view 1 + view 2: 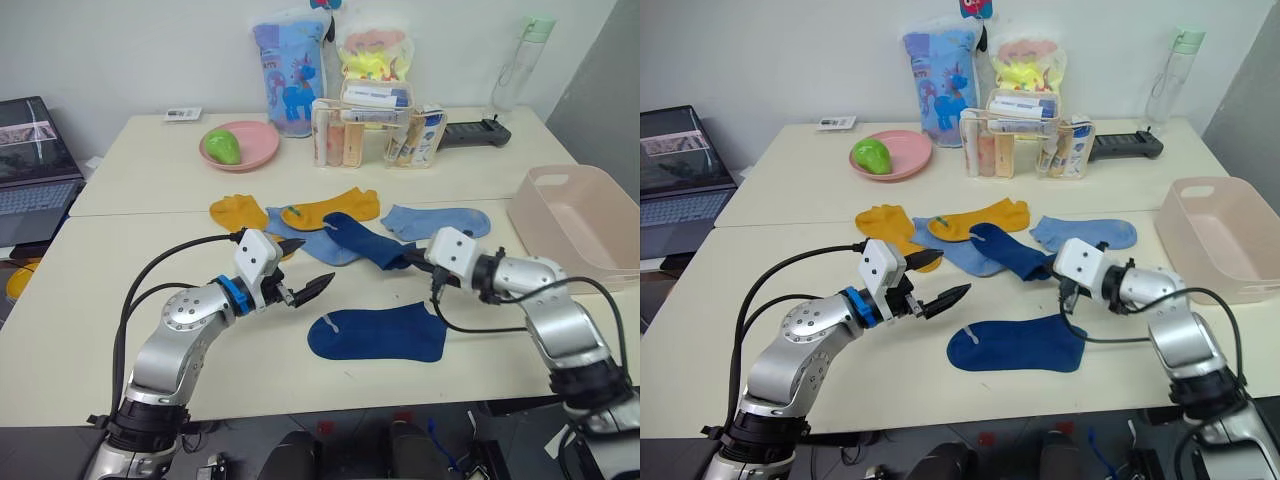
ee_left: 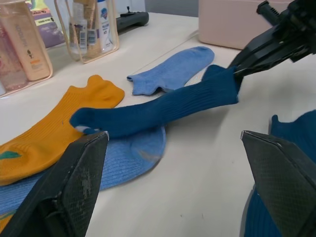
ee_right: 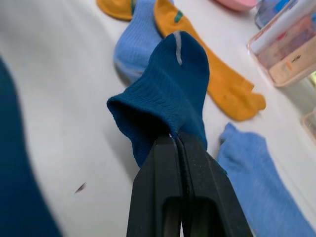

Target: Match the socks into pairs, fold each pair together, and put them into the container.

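My right gripper [image 1: 414,259] is shut on the cuff end of a dark navy sock [image 1: 362,240], whose toe lies across a light blue sock [image 1: 320,245]. In the right wrist view the fingers [image 3: 175,163] pinch the navy knit. A second navy sock [image 1: 378,333] lies flat near the table's front. My left gripper [image 1: 318,260] hovers open just left of the held sock, with nothing between its fingers. Two mustard yellow socks [image 1: 335,208] [image 1: 238,211] and another light blue sock [image 1: 437,221] lie behind. The pale pink container [image 1: 585,215] stands at the right edge.
A pink plate [image 1: 258,150] with a green fruit, a clear organizer [image 1: 375,130] of bottles, two printed pouches, a black device [image 1: 478,131] and a water bottle [image 1: 522,60] line the back. A laptop [image 1: 30,170] sits off the table at the left.
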Robot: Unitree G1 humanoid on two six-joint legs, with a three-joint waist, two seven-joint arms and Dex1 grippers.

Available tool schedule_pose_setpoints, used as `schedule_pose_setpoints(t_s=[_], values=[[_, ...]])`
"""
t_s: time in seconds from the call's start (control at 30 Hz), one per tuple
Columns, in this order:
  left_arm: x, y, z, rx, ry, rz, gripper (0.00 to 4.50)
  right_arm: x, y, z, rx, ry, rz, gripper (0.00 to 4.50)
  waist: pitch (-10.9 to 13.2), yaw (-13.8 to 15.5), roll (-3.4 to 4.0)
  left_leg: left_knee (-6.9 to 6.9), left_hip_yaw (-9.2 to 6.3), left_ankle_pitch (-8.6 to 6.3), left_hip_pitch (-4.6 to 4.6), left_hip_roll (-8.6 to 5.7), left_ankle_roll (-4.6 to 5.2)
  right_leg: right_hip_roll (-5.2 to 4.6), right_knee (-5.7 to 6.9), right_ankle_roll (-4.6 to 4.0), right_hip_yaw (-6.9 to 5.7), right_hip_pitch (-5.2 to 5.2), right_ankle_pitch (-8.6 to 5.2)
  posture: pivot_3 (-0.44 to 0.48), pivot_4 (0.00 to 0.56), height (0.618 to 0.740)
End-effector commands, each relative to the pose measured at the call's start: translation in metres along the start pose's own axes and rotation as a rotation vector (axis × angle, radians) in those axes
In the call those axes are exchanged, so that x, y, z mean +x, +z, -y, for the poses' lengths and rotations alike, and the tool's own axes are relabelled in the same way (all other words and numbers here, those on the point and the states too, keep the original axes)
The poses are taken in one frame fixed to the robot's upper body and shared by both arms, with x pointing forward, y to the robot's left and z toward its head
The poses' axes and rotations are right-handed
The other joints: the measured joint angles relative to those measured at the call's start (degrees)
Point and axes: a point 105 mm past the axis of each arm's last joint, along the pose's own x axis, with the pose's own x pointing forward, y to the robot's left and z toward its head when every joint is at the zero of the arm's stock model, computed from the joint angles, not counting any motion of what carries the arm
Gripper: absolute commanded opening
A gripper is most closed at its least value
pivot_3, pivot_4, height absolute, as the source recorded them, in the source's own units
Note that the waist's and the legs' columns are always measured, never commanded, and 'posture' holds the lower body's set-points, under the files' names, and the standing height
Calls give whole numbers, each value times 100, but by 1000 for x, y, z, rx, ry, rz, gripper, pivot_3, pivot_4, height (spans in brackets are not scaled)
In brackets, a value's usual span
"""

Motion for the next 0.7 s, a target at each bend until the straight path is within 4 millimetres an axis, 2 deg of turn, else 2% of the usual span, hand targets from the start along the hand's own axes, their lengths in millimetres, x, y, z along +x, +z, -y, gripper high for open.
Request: schedule_pose_setpoints(t_s=[0.03,0.07,0.2,0.37,0.57,0.7], values=[[-2,7,-1,26,-3,31,4500,-21,13,1,-61,-2,22,32,0,19,0,-1,0,0,0,-1,0,0,-1,0,0,0,0,0,150,740],[-1,7,-1,25,-5,32,4500,-28,10,-3,-92,11,3,32,0,33,0,-1,0,0,0,-1,0,0,-2,0,-1,0,0,0,150,740],[1,3,8,29,-47,22,4500,-54,-5,-15,5,74,-65,32,1,112,-1,-1,1,0,0,0,0,0,-8,0,-2,4,0,0,150,740],[4,4,10,38,-77,24,4500,-72,-15,-30,47,147,-117,32,1,124,-2,0,1,-1,6,0,2,0,-7,0,-4,15,0,0,150,740],[7,2,11,61,-112,13,4500,-80,-33,-44,53,178,-180,32,2,135,-4,2,1,-1,7,1,1,1,-8,0,-6,19,0,0,150,740],[10,-2,14,93,-149,-2,4500,-77,-34,-45,50,156,-179,32,2,136,-4,2,0,-1,8,0,1,1,-7,0,-7,19,0,0,150,740]])
